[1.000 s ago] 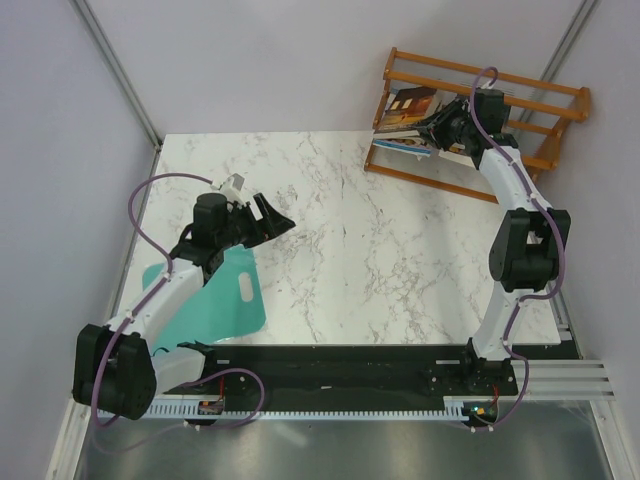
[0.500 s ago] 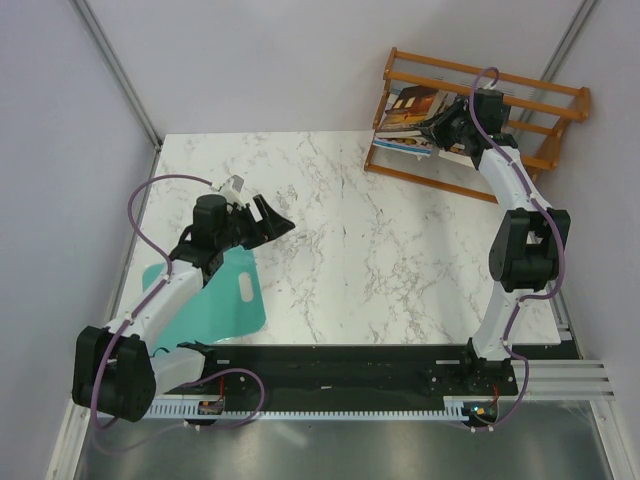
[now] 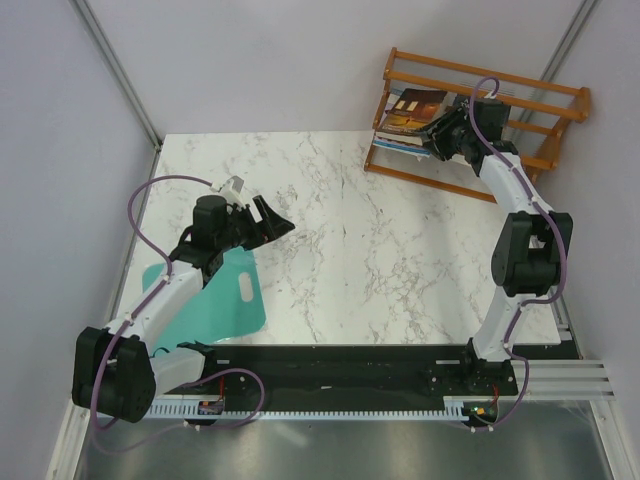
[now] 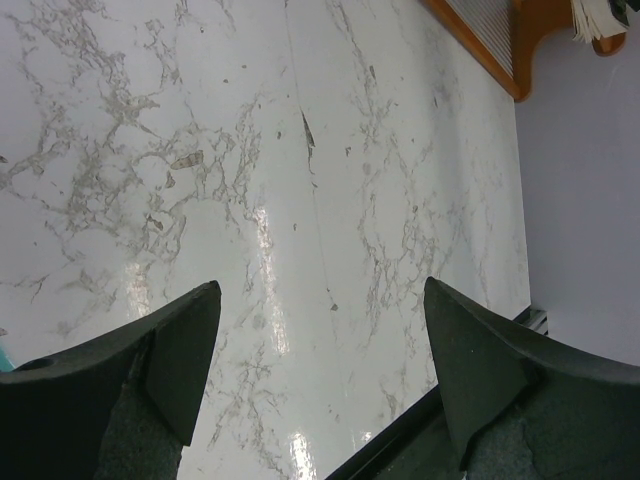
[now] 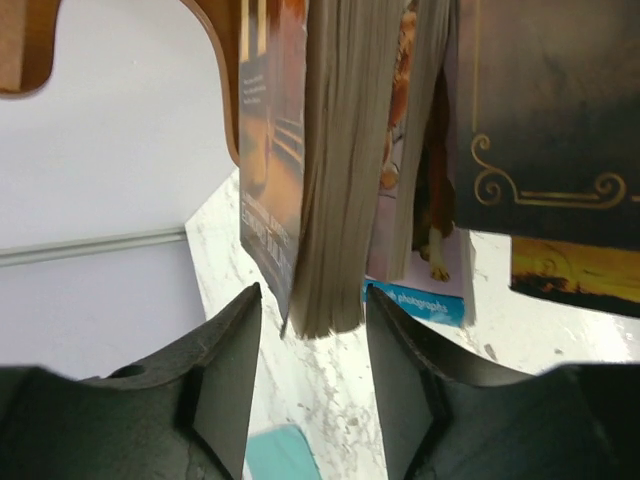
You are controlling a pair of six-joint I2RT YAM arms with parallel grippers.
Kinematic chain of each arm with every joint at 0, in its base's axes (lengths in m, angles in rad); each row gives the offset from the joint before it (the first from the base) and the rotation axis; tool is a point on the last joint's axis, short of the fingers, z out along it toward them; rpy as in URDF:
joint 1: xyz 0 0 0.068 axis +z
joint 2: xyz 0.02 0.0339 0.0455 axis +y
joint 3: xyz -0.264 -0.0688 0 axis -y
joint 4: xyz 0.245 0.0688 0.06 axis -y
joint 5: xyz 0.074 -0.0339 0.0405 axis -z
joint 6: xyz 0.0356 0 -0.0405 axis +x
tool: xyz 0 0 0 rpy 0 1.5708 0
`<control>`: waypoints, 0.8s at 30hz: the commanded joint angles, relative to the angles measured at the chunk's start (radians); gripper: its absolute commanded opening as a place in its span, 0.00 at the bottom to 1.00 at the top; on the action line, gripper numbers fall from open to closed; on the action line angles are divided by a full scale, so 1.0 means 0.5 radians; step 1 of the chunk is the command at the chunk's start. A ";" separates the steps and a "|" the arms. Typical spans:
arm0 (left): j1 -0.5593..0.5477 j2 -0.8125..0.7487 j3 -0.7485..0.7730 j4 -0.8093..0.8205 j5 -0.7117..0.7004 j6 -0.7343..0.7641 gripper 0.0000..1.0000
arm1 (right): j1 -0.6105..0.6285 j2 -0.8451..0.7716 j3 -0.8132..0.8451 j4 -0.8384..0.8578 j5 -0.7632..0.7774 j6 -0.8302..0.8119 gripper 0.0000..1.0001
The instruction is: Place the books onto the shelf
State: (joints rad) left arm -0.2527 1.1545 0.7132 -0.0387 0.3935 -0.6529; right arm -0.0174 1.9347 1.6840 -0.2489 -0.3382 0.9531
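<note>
On the left, the left gripper (image 3: 275,222) hangs over the near-left part of the marble table (image 3: 350,230), just beyond the teal sheet (image 3: 235,300). Its jaws stand wide apart with only bare marble between them. It holds nothing, and I judge it parked there to stay out of the way.

Far right, the shelf (image 3: 430,181) stands at the table's back corner. The books (image 3: 408,112) are stacked in its left end, so the task looks close to done. The right gripper (image 5: 312,292) reaches into the shelf at that stack. Its jaws are partly open and straddle the page edge of a brown-covered book (image 5: 335,150). Beside that book are the dog paperback (image 5: 430,200) and a dark book with gilt scrollwork (image 5: 550,100). There is a sliver of space at one finger; the other may just touch the pages, though the close view leaves that unsure. This reads as a loosened grip, letting the book rest with the others.
</note>
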 commanded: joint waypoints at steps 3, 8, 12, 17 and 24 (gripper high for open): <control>0.012 -0.051 -0.015 0.028 -0.014 0.069 0.88 | -0.008 -0.252 -0.134 0.050 0.078 -0.038 0.57; 0.012 -0.057 -0.015 0.028 -0.011 0.072 0.88 | -0.014 -0.368 -0.190 0.013 0.152 -0.090 0.57; 0.012 -0.054 -0.015 0.031 -0.008 0.069 0.88 | -0.017 -0.415 -0.162 -0.018 0.277 -0.157 0.58; 0.012 -0.051 -0.018 0.041 0.001 0.072 0.88 | -0.017 -0.274 0.013 -0.119 0.336 -0.231 0.59; 0.012 -0.060 -0.012 0.044 0.001 0.072 0.88 | -0.008 -0.117 0.243 -0.217 0.434 -0.323 0.58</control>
State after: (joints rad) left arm -0.2527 1.1507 0.7128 -0.0387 0.3939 -0.6529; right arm -0.0235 1.8393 1.7252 -0.3168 -0.1738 0.8406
